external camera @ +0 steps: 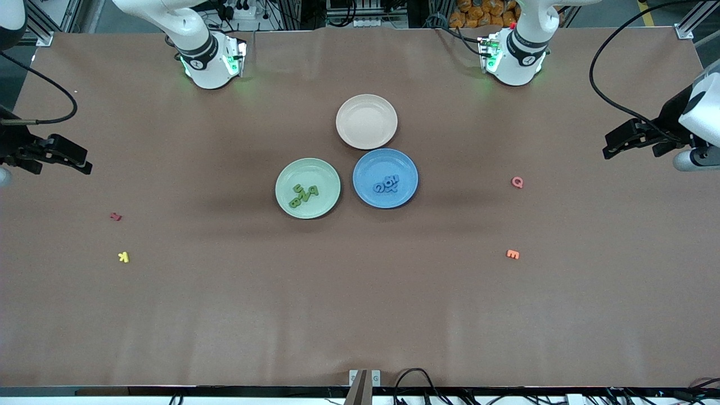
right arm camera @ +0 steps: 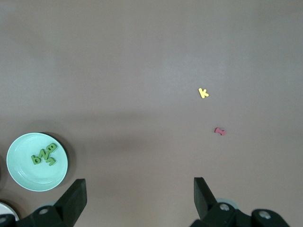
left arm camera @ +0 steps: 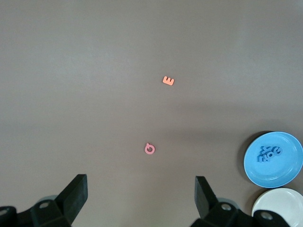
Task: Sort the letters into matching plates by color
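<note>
Green letters (external camera: 302, 195) in green plate (external camera: 326, 174), blue letters (external camera: 387, 184) in blue plate (external camera: 365, 169), both hands wide, empty

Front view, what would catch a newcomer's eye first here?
Three plates cluster at mid-table: the green plate holding the green letters, the blue plate holding the blue letters, and an empty beige plate. Both the left gripper and right gripper wait open at the table's ends.
</note>
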`<state>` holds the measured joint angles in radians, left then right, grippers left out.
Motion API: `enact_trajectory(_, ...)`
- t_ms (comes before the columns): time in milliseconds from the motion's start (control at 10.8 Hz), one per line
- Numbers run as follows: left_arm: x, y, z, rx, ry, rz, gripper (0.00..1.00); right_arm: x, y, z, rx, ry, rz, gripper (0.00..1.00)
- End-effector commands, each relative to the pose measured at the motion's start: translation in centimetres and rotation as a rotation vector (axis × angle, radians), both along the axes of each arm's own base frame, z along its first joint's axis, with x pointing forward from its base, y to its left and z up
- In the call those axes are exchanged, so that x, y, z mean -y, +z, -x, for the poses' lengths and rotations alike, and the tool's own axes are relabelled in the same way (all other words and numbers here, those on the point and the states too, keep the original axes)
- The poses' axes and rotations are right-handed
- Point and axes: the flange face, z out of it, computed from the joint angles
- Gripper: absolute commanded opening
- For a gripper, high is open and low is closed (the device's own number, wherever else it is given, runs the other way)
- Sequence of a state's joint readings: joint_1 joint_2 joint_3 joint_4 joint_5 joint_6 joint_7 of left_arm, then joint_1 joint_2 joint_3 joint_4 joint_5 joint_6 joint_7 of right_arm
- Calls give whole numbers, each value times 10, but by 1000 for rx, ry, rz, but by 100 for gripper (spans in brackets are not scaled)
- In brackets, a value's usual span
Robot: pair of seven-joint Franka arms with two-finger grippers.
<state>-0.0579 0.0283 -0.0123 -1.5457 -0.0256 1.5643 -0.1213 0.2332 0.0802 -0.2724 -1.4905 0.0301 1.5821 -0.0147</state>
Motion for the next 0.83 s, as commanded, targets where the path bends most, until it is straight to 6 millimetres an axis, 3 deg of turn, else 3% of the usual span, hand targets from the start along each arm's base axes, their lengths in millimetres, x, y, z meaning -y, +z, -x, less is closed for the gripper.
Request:
enact_trajectory(0,-2,6,5,-8,17,7,100,-1,1,1,6,3,16,100)
enact_trajectory(739,-6,7,6,-9,12,-36,100,-1,1,1,8,3,16,100)
